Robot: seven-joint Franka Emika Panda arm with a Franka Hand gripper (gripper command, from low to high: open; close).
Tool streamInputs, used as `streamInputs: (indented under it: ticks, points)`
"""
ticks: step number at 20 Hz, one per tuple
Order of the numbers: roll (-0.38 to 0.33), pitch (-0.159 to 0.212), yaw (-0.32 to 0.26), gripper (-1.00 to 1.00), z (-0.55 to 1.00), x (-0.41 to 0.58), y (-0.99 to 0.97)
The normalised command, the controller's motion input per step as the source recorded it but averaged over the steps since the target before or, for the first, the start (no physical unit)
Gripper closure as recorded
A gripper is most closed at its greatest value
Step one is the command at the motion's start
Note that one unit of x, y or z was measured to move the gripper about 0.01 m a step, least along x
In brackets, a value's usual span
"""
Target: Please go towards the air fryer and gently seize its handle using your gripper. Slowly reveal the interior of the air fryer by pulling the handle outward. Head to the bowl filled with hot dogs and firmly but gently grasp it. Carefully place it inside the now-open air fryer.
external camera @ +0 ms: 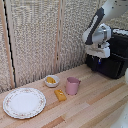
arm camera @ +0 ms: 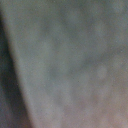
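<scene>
The black air fryer (external camera: 116,56) stands at the exterior view's right, on the wooden table. My gripper (external camera: 100,61) hangs right against its front, where the arm covers the handle, so the handle is hidden and I cannot tell how the fingers stand. The small white bowl (external camera: 52,81) with yellow-orange hot dogs (external camera: 50,79) sits on the table well away toward the exterior view's left. The wrist view is only a grey-green blur with a dark band along one side.
A pink cup (external camera: 73,85) stands between bowl and air fryer. An orange-yellow block (external camera: 60,95) lies in front of the bowl. A large patterned white plate (external camera: 24,102) is at the exterior view's left. Woven screens back the table.
</scene>
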Motion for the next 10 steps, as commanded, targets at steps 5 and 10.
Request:
streamInputs:
  ticks: [5, 10]
  points:
    - [0.011, -0.087, -0.115, 1.00, 1.00, -0.511, 0.29]
    - [-0.014, -0.076, -0.004, 1.00, 0.36, -0.486, 0.14]
